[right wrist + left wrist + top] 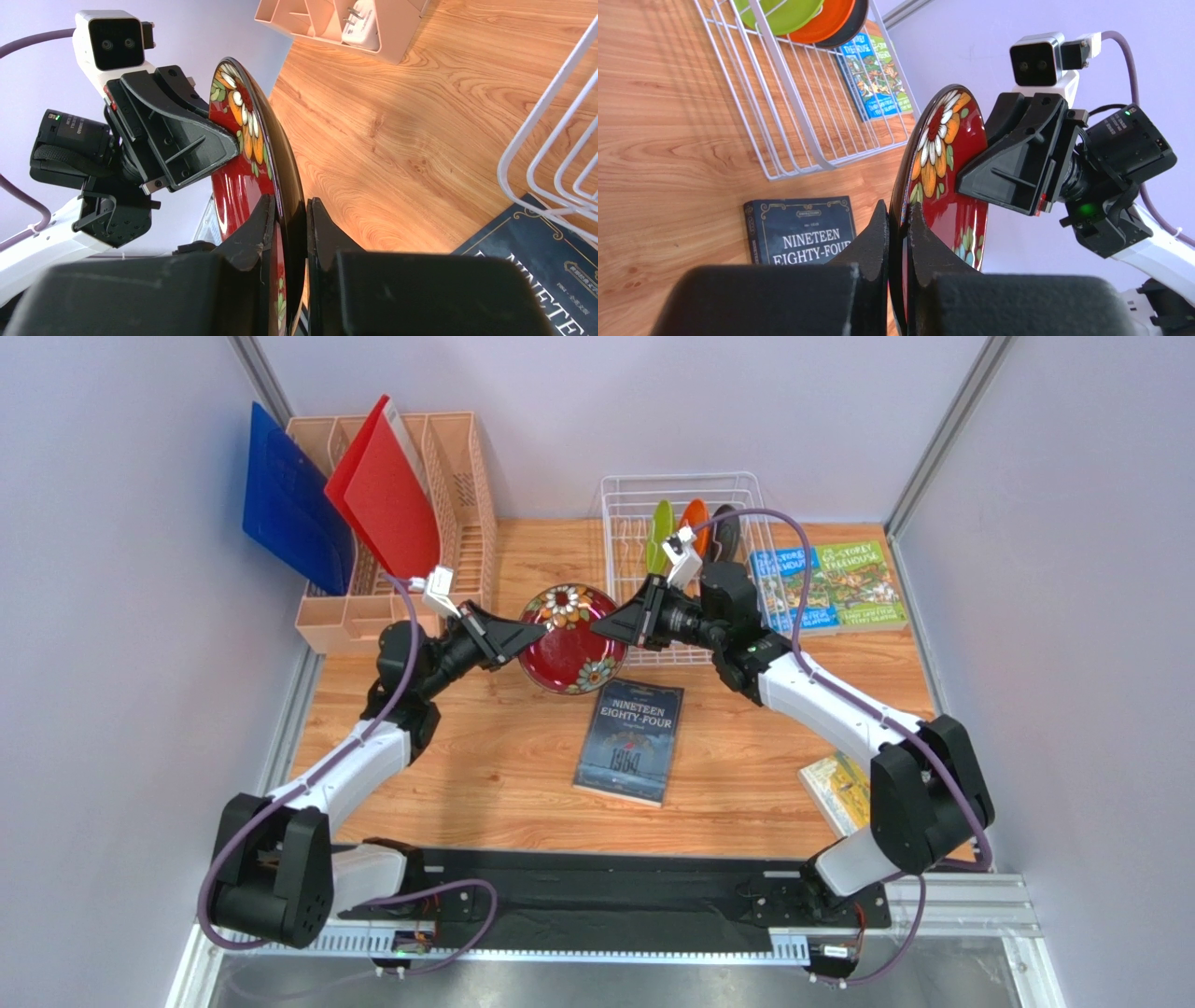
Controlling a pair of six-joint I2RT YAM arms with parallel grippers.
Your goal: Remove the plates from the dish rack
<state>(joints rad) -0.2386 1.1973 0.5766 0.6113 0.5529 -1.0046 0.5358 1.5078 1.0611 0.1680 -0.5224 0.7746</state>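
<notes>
Plate: glossy, round dark red floral plate (pixel 571 647), out of the rack, over the wood-grain table (pixel 463 756) between my arms.
Left gripper (pixel 898 222): pinching its rim.
Right gripper (pixel 289 210): clamped on the opposite rim.
Rack: white wire dish rack (pixel 617 518) behind holds the lime green plate (pixel 659 536), orange plate (pixel 694 525) and dark plate (pixel 724 529).
Nearby: dark book (pixel 629 742) just below.
Hidden: my right wrist partly covers the dark plate.

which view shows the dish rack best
Top external: nearly the whole dish rack shows, three plates upright inside. Left wrist shows one wire corner with plates; right wrist catches a few wires at its edge.

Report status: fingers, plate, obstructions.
Left fingers and right fingers both shut on red floral plate. Three plates remain in dish rack. No obstruction seen.
</notes>
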